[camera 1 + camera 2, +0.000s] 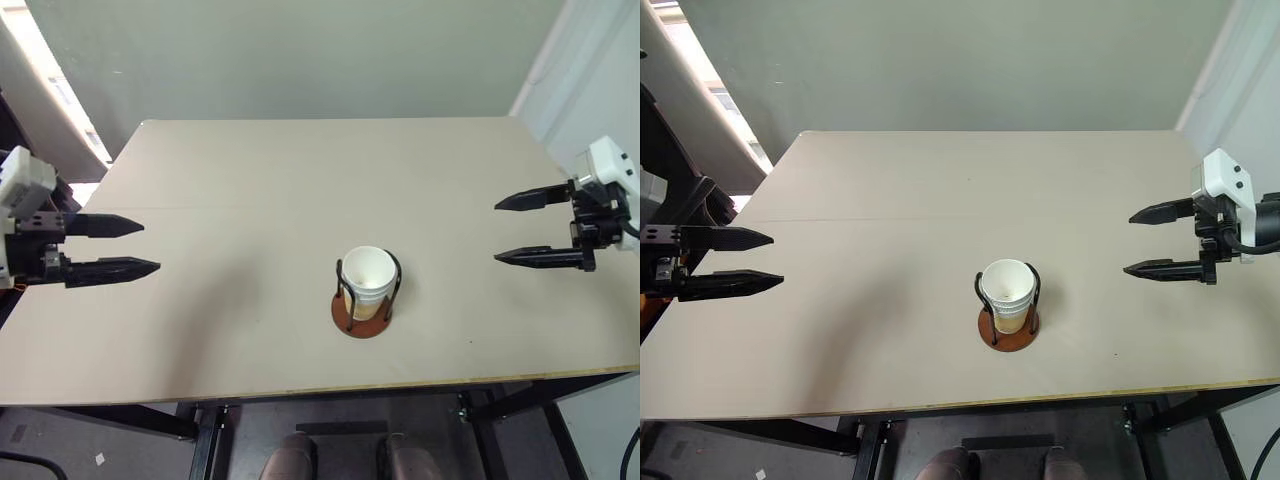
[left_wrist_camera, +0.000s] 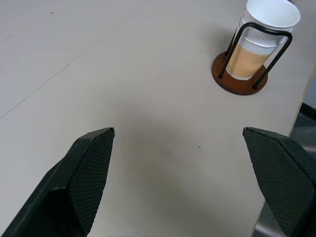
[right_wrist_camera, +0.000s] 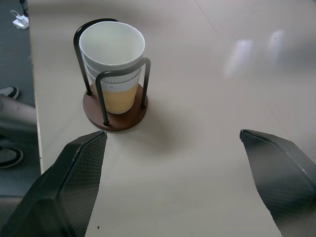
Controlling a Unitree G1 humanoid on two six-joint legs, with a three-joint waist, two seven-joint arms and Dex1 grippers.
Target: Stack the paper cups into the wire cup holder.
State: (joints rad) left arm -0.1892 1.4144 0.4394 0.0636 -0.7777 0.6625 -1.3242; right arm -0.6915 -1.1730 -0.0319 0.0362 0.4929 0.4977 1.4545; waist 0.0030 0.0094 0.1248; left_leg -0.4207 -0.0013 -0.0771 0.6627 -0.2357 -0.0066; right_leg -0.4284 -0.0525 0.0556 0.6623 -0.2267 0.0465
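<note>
On the beige table [image 1: 250, 180], paper cups [image 1: 367, 277] are sitting nested inside the wire cup holder [image 1: 362, 312] near the front edge, while left gripper [image 1: 135, 247] and right gripper [image 1: 510, 229] are hovering well apart at either side, fingers spread wide, holding nothing.

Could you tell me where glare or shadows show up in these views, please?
Right wrist view: pale glare patches on the table and a soft shadow beside the wire cup holder. Left eye view: a faint shadow on the tabletop left of the paper cups.
</note>
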